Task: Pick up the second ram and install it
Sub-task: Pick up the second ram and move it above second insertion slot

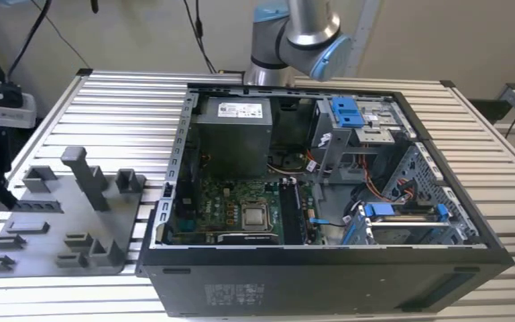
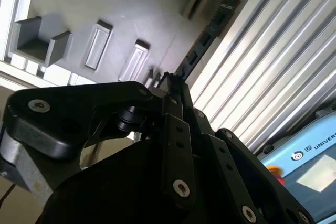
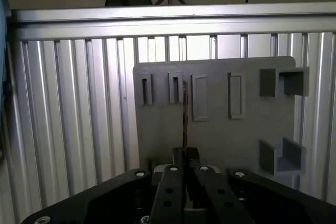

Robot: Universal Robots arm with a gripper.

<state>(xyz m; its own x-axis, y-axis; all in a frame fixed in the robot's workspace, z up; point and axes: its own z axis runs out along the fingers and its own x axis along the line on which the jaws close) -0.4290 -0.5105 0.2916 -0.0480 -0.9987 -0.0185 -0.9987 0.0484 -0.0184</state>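
The ram [image 2: 206,36] is a long, thin, dark stick seen edge-on in the first wrist view and face-on in the second, with a notched edge and pale markings near its far end. It is clamped near its middle between the jaws of the gripper [image 2: 170,81]. One end points straight out over the grey holder plate [image 3: 220,135]. Whether it touches the plate cannot be told.

There is one computer case [image 1: 329,282], one robot arm [image 1: 302,30], one gripper [image 3: 185,153], one memory stick [image 2: 208,32] and one grey plate [image 3: 220,140] showing four slots [image 3: 199,97].
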